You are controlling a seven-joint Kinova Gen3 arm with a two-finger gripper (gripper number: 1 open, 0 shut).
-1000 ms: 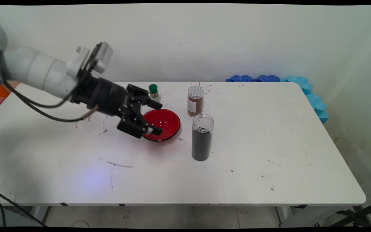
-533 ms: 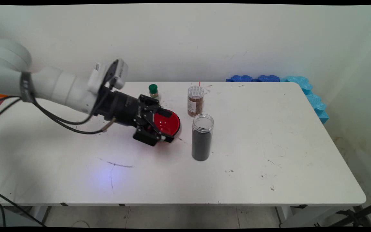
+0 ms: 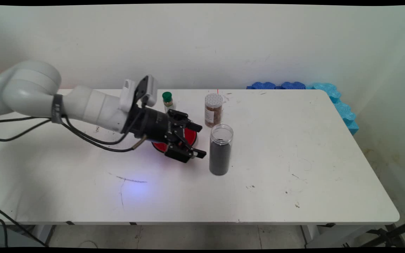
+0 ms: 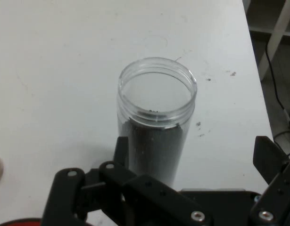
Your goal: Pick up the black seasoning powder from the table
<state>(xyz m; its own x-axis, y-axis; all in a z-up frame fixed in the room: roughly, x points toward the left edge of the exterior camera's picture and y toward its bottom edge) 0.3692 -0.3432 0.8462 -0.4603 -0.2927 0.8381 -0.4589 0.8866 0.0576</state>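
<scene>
Now the red bowl (image 3: 190, 135) is being mostly hidden by the gripper (image 3: 198, 140), its fingers spread wide, just beside the dark-filled jar (image 3: 220, 149).

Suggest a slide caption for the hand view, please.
Open gripper aimed at an uncapped clear jar of dark powder on the white table.

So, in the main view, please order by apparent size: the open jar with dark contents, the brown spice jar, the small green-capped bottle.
1. Open jar with dark contents, tallest, also nearest the camera.
2. Brown spice jar.
3. Green-capped bottle, clearly smallest, though farthest back.
</scene>
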